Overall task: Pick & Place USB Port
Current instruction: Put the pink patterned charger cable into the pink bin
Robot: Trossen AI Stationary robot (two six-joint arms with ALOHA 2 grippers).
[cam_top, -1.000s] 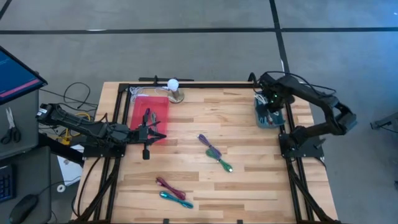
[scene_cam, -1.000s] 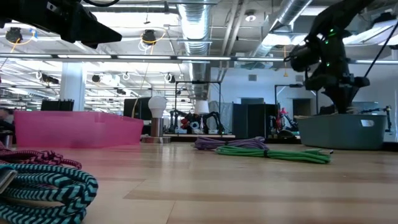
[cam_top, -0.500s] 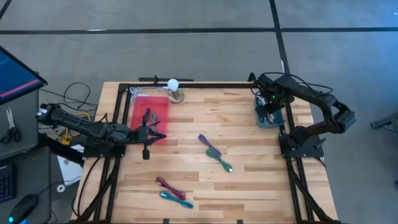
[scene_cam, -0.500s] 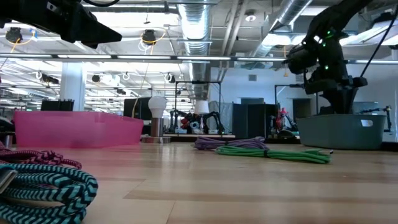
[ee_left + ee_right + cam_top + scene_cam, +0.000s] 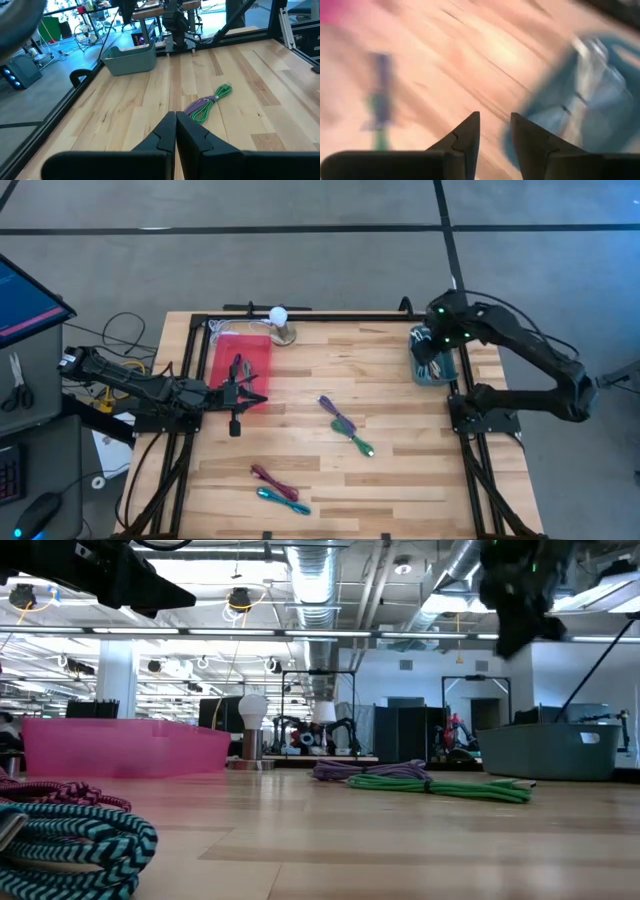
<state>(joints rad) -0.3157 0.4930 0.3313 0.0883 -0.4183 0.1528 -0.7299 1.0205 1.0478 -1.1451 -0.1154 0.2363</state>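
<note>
Two bundled USB cables, purple and green, lie mid-table, also seen as the purple and green cables. A red and a teal cable lie by the near edge. My right gripper hangs open and empty, high over the blue-grey bin at the far right, where light-coloured cables lie inside. My left gripper is shut with nothing in it, hovering over the near right corner of the pink bin.
A lamp with a white bulb stands at the far edge beside the pink bin. The black frame rail runs around the table. Bare wood lies between the cable bundles and the bins.
My right gripper has risen from down in the blue-grey bin to well above it, swinging a little toward the far edge, with nothing carried up. The left arm and the cables on the table have kept still.
</note>
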